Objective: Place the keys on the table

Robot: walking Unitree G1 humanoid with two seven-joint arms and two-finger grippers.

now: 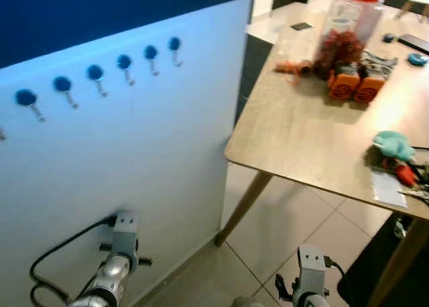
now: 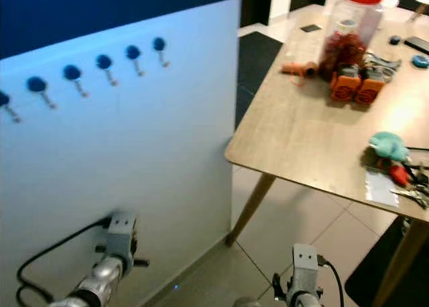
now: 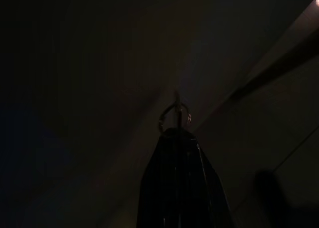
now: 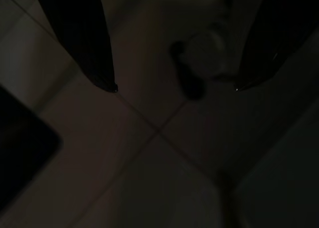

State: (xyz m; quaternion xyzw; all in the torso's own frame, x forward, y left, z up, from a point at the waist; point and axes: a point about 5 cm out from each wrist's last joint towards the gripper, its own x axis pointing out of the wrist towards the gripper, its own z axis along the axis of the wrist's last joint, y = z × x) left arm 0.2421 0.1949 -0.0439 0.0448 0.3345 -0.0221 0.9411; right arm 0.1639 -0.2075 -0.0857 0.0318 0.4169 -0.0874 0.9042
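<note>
In the dark left wrist view my left gripper [image 3: 176, 131] hangs low with its two black fingers pressed together. A small metal key ring [image 3: 175, 116] sticks out from their tips, and any keys on it are hidden. My right gripper [image 4: 174, 88] hangs open over the tiled floor with nothing between its fingers. The wooden table [image 1: 301, 139] stands ahead and to my right. Near its front edge lie a teal object [image 1: 393, 145], a red piece and some metal keys [image 1: 417, 188]. Both silver forearms, left [image 1: 115, 263] and right [image 1: 311, 280], point down at the bottom of the eye views.
A white wall panel [image 1: 134, 159] with a row of blue hooks [image 1: 94, 72] stands close on my left. On the table are a red-lidded jar [image 1: 348, 25], two orange items [image 1: 355, 86] and small gadgets. A table leg [image 1: 244, 206] slants to the tiled floor, and a dark mat [image 1: 375, 277] lies under the table.
</note>
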